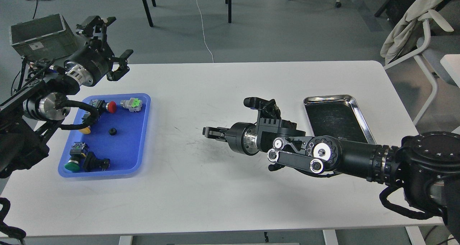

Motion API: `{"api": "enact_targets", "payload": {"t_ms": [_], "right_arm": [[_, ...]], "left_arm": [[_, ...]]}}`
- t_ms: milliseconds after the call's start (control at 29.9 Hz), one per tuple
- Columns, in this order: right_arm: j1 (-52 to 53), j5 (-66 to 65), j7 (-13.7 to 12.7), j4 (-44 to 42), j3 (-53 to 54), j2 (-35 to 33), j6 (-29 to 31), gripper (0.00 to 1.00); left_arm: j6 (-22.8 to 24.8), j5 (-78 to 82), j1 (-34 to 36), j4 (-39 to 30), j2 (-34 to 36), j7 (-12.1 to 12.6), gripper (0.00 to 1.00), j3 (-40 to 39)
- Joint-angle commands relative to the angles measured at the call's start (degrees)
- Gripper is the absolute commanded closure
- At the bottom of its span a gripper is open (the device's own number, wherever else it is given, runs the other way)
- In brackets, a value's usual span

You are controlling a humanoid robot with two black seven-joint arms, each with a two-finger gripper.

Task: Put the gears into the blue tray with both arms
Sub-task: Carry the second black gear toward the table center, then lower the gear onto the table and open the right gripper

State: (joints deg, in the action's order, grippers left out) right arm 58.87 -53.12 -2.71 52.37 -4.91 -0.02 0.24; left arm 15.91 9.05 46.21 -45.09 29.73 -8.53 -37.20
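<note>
The blue tray lies at the table's left. One gear, a tiny black toothed disc, rests near the tray's middle. My left gripper hangs open above the tray's far edge, holding nothing. My right arm reaches across the table's middle, and its gripper points left toward the blue tray, still well to the right of it. Its fingers look pressed together. Anything held between them is too small and dark to make out. No other gear shows.
Several push-button switches lie in the blue tray, among them a red-capped one and a green-capped one. A shiny steel tray with a bare dark bottom sits at the right. Behind the table are a grey crate and a chair.
</note>
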Motion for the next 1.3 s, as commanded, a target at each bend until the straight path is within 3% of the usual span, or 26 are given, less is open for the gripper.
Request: {"api": "enact_targets", "payload": {"t_ms": [0,769,802,869,902,969,1069,1270], "right_arm": [[-1.38,-1.19,-0.01,-2.71,-1.60,0.02,-1.46,0.97],[-2.18,-0.84,0.25,4.41,-1.51,0.02,-2.70,0.90],[-2.26,-0.84,0.42,4.49,-1.51,0.02,-2.70,0.88],[-2.53,-0.84,0.60,4.50,-1.51,0.02,-2.79,0.74],[-2.53,-0.84,0.69,4.50,-1.51,0.02,-2.87,0.59],[-2.44,-0.76,0.60,4.41,-1.42,0.02,-4.01,0.15],[-2.18,-0.67,0.69,4.23,-0.81,0.02,-6.65,0.06],[-1.83,-0.58,0.60,2.22,8.39,0.02,-6.57,0.04]], "left_arm": [[0.00,-0.08,0.02,0.00,0.50,0.00,0.02,0.02],[0.09,-0.08,-0.25,-0.17,1.65,-0.08,0.02,0.11],[0.09,0.01,-0.25,-0.17,1.65,-0.08,0.02,0.11],[0.00,-0.08,-0.25,-0.17,1.65,-0.17,0.02,0.02],[0.00,-0.08,-0.25,-0.17,1.65,-0.17,0.02,0.11],[0.00,-0.08,-0.25,-0.17,1.65,-0.09,0.02,0.11],[-0.09,-0.08,-0.25,-0.17,1.73,-0.08,0.02,0.28],[-0.09,0.09,-0.16,-0.26,1.91,-0.08,0.02,0.63]]}}
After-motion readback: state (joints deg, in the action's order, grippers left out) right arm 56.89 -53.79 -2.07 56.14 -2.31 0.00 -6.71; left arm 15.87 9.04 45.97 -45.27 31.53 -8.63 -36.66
